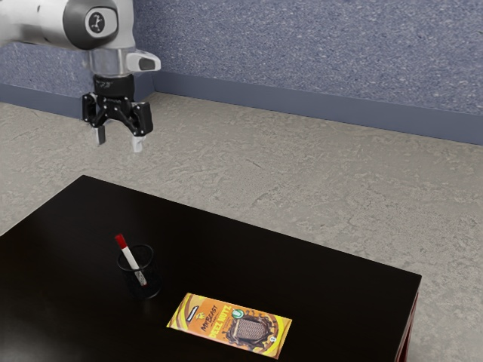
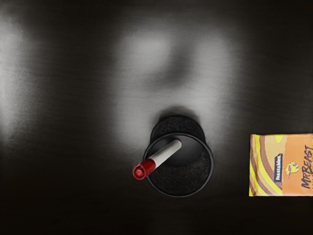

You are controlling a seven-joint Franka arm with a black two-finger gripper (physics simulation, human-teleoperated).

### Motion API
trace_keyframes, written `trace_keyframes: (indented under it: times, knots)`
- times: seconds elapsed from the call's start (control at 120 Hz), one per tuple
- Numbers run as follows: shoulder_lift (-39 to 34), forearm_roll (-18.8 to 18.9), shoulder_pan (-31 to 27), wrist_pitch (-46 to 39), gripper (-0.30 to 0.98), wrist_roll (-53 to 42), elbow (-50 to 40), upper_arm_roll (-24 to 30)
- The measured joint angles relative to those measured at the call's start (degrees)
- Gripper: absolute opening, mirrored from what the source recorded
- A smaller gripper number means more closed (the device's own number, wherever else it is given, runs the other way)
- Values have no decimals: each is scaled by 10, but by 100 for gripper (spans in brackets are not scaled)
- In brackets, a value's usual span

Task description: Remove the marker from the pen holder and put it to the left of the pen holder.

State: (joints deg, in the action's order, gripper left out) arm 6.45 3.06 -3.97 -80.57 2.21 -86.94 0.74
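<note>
Gripper is over on the exterior view's left, hanging up high on the end of the white arm, fingers spread apart with a decent gap, tips pointing down. In that view it shows above the table's far corner.

Next along is the marker, and yep, it's in the pen holder. White barrel, red cap on the upper end, sitting pretty slanted: the cap leans toward the exterior view's left and pokes out over the rim, while the other end is down inside the cup. Wrist view looks down on the same thing, cap sticking past the round rim. The holder itself is a dark mesh-looking cup, standing upright on the table.

Keep going right and you get a candy wrapper, lying flat near the holder but not touching it. Orange and yellow, kinda loud, with MrBeast lettering on it, and the wrist view makes the "feastables" label readable too.

All that's on a black table with a bit of red on its side at the exterior view's right. Wrist view gives the top some pale, hazy shine. Behind it there's mottled floor and a speckled blue-gray wall.
</note>
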Motion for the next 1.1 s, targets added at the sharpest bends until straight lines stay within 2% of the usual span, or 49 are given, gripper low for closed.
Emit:
trace_keyframes:
  times: [0.3,0.442,0.55,0.733,0.85,1.1]
  knots:
    - [-6,-11,-2,-70,69,8,5,-4]
    - [-61,-26,-1,-153,69,11,-148,-4]
    - [-83,-49,-1,-203,69,13,-227,-4]
    - [-90,-79,2,-288,69,15,-316,-11]
    - [-54,-87,-3,-340,69,15,-335,-11]
    - [-65,-107,30,-312,69,14,-332,-65]
